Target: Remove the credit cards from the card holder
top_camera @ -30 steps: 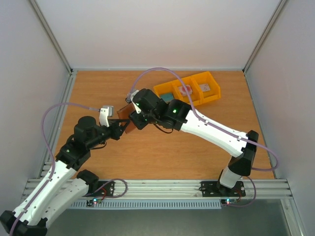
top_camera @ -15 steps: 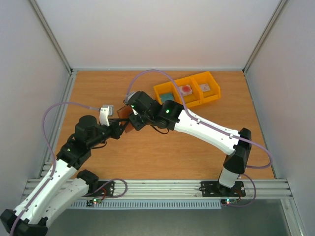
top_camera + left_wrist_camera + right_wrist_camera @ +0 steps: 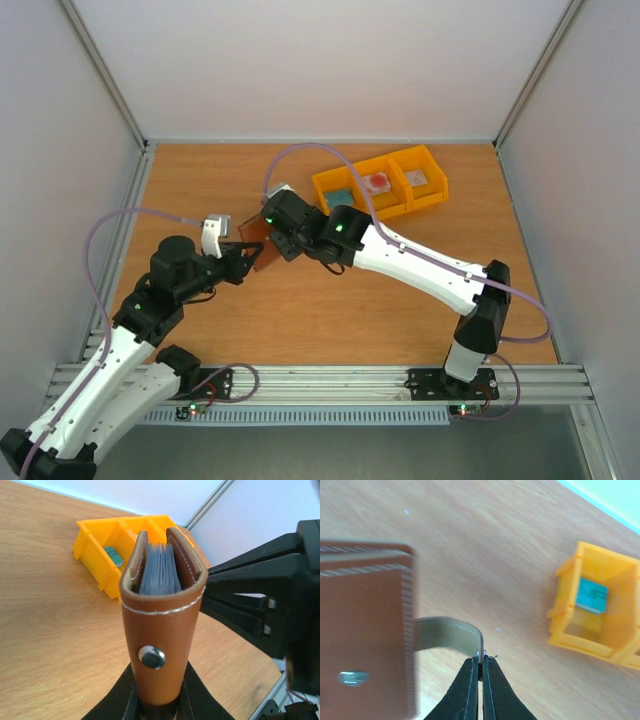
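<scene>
**Bench** [image 3: 200, 180]: wood top, with white panels closing in the far edge and both sides and a metal rail running along the near edge. Bare wood is showing at the far left, and again at the near right between the arms.

**Holder** [image 3: 162, 630]: brown leather, hanging upright off the bench, left of centre. Its metal stud [image 3: 151, 657] is facing the left wrist camera. Grey-blue leaves [image 3: 159, 575] are fanning slightly at the top.

**Left pincer** [image 3: 157, 702]: squeezing the holder's lower end, one finger pressing each side.

**Right pincer** [image 3: 480, 661]: pinching the tip of the tab [image 3: 445, 632] with fingers nearly touching. The tab is curving out from the holder's edge.

**Bin** [image 3: 325, 183]: yellow, in three parts, sitting askew toward the far right, well apart from the holder.
- Left part is holding a teal block [image 3: 341, 195].
- Middle part is holding a pale card [image 3: 378, 183] with a red spot.
- Right part is holding a small pale piece [image 3: 418, 178], too small to tell.
</scene>
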Controlling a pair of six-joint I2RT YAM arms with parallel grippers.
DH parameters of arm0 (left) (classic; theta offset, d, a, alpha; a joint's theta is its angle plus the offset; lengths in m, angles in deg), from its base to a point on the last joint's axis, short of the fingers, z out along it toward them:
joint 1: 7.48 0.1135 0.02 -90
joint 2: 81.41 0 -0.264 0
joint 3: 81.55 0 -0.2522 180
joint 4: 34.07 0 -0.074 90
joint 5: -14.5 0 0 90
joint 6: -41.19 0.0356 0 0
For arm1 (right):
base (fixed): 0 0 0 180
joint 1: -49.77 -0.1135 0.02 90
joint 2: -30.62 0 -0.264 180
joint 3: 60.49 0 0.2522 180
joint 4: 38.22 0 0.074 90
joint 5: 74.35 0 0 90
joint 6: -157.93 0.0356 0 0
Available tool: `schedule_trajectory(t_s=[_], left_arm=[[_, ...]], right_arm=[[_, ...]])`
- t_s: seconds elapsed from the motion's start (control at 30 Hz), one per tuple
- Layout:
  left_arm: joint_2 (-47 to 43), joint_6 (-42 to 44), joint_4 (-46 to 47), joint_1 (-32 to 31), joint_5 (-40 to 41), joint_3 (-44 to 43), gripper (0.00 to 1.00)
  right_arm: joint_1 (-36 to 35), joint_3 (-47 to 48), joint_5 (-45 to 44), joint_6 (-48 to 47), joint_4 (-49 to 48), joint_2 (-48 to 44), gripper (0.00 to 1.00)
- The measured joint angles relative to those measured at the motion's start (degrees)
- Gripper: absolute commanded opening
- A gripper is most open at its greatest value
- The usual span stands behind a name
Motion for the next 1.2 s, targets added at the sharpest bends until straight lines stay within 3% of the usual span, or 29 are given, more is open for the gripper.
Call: schedule_trajectory(t_s=[0.17, 0.2, 0.27, 0.33, 0.47, 0.53, 0.57, 0.73, 0.83, 0.93, 1.1, 1.2], left_arm=[[-0.35, 2.1, -1.33, -0.33, -2.86, -0.74, 0.0], [-0.28, 2.49, -1.27, -0.44, -3.98, -0.74, 0.0], [-0.5, 3.74, -0.7, -0.35, -6.8, -0.7, 0.0], [-0.57, 5.22, 0.39, -0.2, -9.33, -0.7, 0.0], [-0.44, 9.46, 0.92, -0.22, -11.65, -0.74, 0.0], [-0.04, 12.92, -0.26, -0.26, -9.57, -1.25, 0.0], [0.22, 14.78, -1.07, -0.26, -7.85, -1.7, 0.0], [-0.02, 21.4, -2.78, 0.0, -5.49, -2.82, 0.0], [-2.29, 21.57, -0.37, 0.0, -13.49, -2.43, 0.0], [-4.72, 19.61, 5.49, 0.0, -22.62, -1.14, 0.0], [-5.25, 18.16, 11.41, 0.28, -32.68, -0.92, 0.0], [-4.66, 18.4, 13.11, 0.26, -38.47, -0.76, 0.0]], right_arm=[[3.65, -7.21, 1.33, -1.14, -1.09, -4.83, 0.03], [5.09, -9.11, 3.76, -2.1, -1.53, -6.71, 0.1], [8.72, -13.07, 6.19, -4.46, -1.57, -11.17, 0.36], [12.24, -18.01, 8.79, -7.21, -2.45, -16.94, 0.55], [13.22, -26.93, 18.67, -11.1, -5.73, -30.8, 0.76], [12.26, -29.53, 23.39, -11.58, -8.81, -35.71, 0.95], [11.52, -29.92, 24.83, -11.41, -10.12, -36.89, 0.98], [8.28, -30.4, 31.36, -9.81, -20.5, -32.28, 0.98], [8.0, -30.49, 37.62, -9.35, -24.59, -26.56, 0.96], [9.05, -30.49, 43.78, -9.55, -25.55, -24.96, 0.87], [12.87, -33.0, 53.37, -9.81, -26.08, -31.41, 0.79], [14.21, -33.0, 58.03, -11.06, -23.87, -34.86, 0.67]])
